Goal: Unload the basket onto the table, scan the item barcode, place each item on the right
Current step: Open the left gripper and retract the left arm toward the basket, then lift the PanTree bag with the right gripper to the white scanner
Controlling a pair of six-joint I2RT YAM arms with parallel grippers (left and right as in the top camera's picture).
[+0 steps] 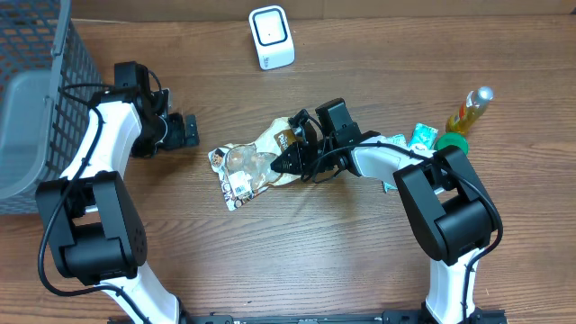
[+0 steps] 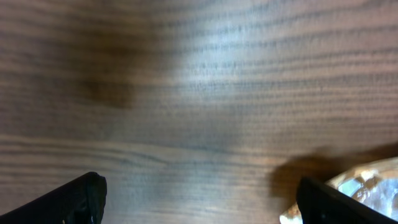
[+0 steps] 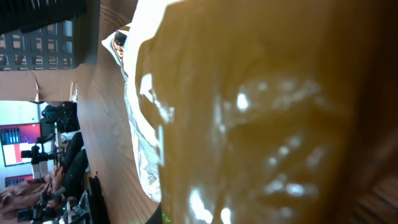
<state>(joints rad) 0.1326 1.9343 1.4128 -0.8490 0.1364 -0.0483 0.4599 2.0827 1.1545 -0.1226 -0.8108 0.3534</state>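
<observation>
The item, a crinkly snack bag with a clear window and a tan-brown end, lies at the table's middle. My right gripper is shut on the bag's right end. In the right wrist view the glossy brown bag fills the frame and hides the fingers. The white barcode scanner stands at the back centre. My left gripper hangs open to the left of the bag, apart from it. Its dark fingertips frame bare wood in the left wrist view, with the bag's edge beside the right one.
A grey plastic basket stands at the far left edge. A yellow bottle and green-and-white packets sit at the right, behind my right arm. Bare wood shows along the front of the table.
</observation>
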